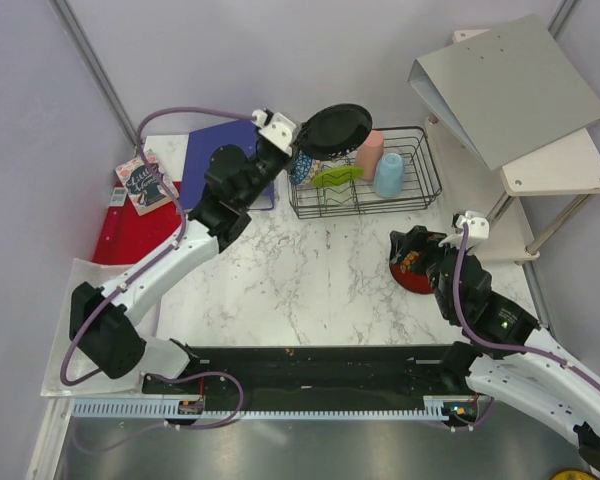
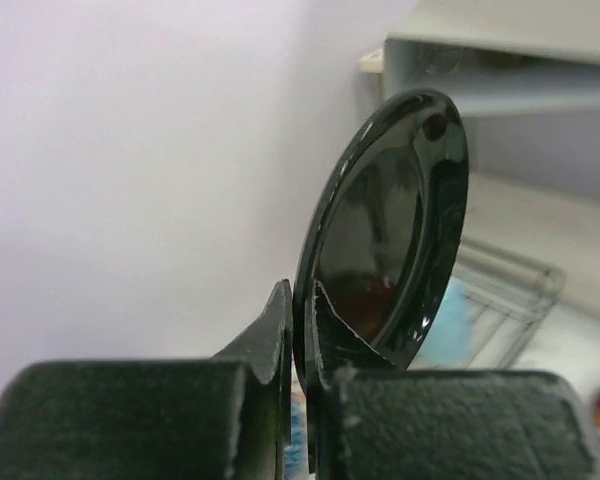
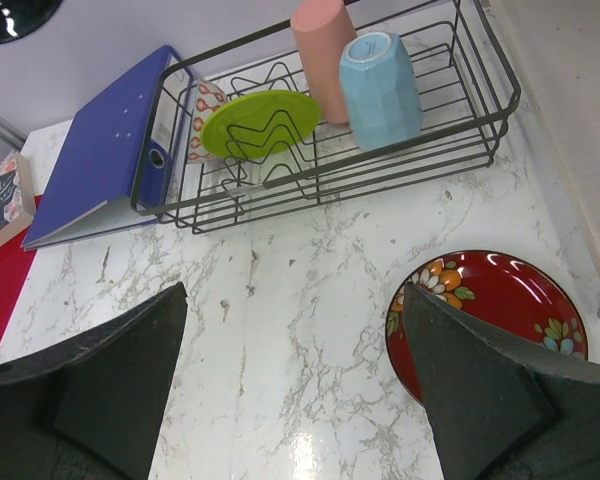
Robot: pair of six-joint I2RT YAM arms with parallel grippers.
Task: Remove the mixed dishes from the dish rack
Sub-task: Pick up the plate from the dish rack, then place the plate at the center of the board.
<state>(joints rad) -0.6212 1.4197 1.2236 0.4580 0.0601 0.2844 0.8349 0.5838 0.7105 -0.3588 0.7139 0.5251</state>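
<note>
top view: the left gripper (image 1: 298, 142) is clamped on the rim of a black dish (image 1: 335, 130), held tilted in the air over the far-left corner of the rack (image 1: 365, 205). the rack sits at the far edge of the table (image 1: 300, 280), right of centre, with a binder (image 1: 225, 150) just to its left. inside the rack, left to right, are a patterned bowl (image 1: 301, 168), a green bowl (image 1: 337, 176), a pink cup (image 1: 370, 153) and a blue cup (image 1: 388, 176). the right gripper (image 1: 412, 250) hovers near the right edge, over a red dish (image 1: 408, 278) that lies on the marble. bare marble lies from the rack toward the near edge.

left wrist view: both fingers (image 2: 325, 330) press together on the black dish's lower rim. the dish stands on edge, its long axis running up and away from the fingers. the rack shows only as a blur at lower right.

right wrist view: the fingers (image 3: 110, 390) are spread wide apart and hold nothing. the red dish lies flat under the right finger. the rack lies straight ahead toward the far edge. both cups stand on end at its right end, long axes upright, with the blue cup nearer this gripper. the green bowl leans on edge among the dividers.

judgement: the loaded left arm needs to set the black dish down, while the right arm is the nearer one to the cups.
</note>
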